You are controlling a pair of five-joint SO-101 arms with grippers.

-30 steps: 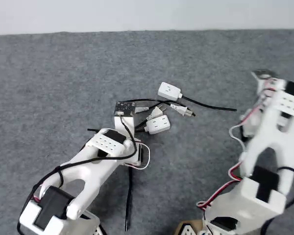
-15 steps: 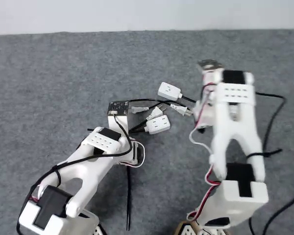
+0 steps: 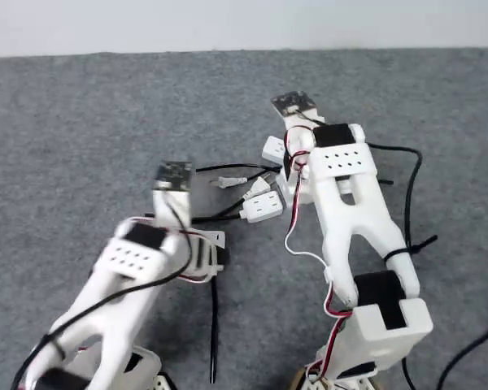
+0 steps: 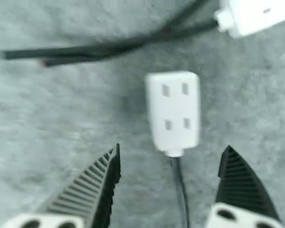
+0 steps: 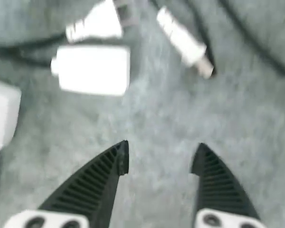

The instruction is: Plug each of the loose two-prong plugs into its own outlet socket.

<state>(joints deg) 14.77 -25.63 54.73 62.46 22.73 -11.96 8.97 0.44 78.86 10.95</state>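
High view: outlet socket [image 3: 263, 210] lies on the grey tabletop [image 3: 81, 122] between the two arms; a loose plug [image 3: 228, 182] rests near it.
Left wrist view: left claw [image 4: 172, 151] gapes wide, holding nothing; the outlet socket [image 4: 173, 111] sits just ahead, its cord [image 4: 179, 180] running between the fingers [image 4: 99, 180]. You should close on its flanks, leaving the slots uncovered.
Right wrist view: right claw [image 5: 162, 144] spread, empty; two-prong plug [image 5: 185, 42] lies ahead, apart. Take it by the body, prongs free.

The surface [image 3: 81, 122] is a mottled grey, the outlet socket [image 4: 173, 111] and the loose plug [image 5: 183, 40] are white with black cords [image 4: 85, 47], and the fingers [image 4: 97, 185] are black (finely ribbed) under white arms [image 3: 350, 203].
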